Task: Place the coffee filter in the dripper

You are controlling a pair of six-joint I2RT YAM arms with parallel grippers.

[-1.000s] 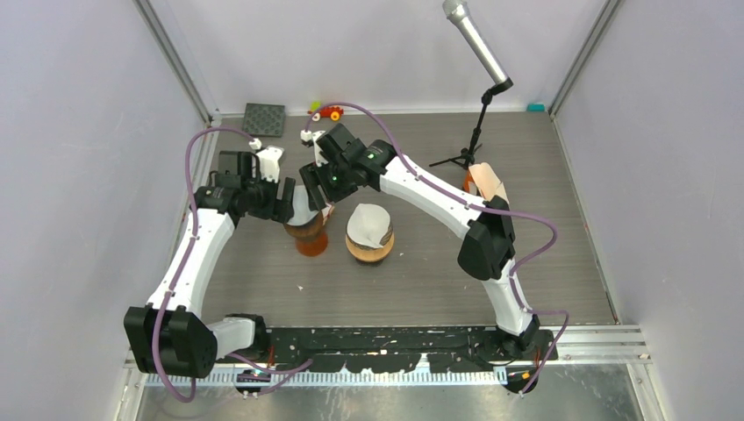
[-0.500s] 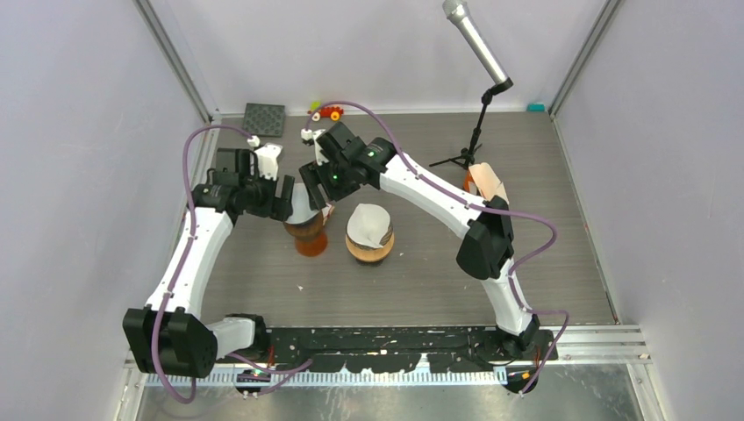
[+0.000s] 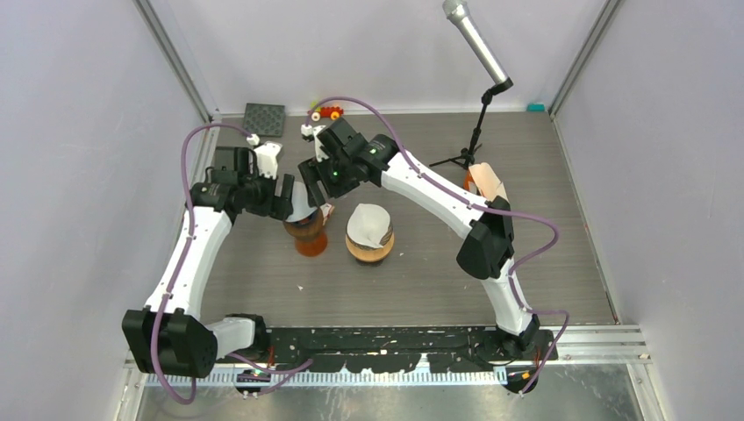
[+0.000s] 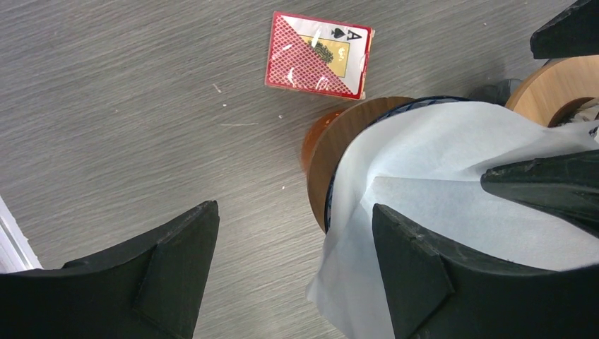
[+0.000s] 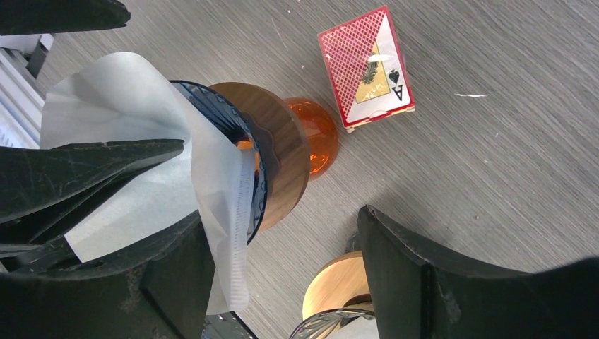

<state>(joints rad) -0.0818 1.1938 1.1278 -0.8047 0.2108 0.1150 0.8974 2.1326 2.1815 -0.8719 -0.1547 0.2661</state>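
A white coffee filter [image 3: 303,208] sits loosely on the dripper [image 3: 309,237], which has a wooden collar and an amber glass base. The filter stands partly out over the rim [image 4: 438,176] [image 5: 127,99]. My left gripper [image 3: 285,197] is open at the dripper's left side. In its wrist view [image 4: 297,272], one of its fingers [image 4: 424,275] lies over the filter's edge. My right gripper [image 3: 318,186] is open just behind the dripper. In its wrist view [image 5: 282,282], the filter's seam hangs by its left finger [image 5: 166,279].
A second wood-collared dripper [image 3: 369,244] with its own filter stands just right of the first. A red playing-card box [image 4: 318,53] lies on the table beyond the dripper. A microphone stand [image 3: 478,132], a black mat [image 3: 264,119] and a small toy [image 3: 329,112] are at the back.
Both grippers have risen slightly. The filter stays on the dripper.
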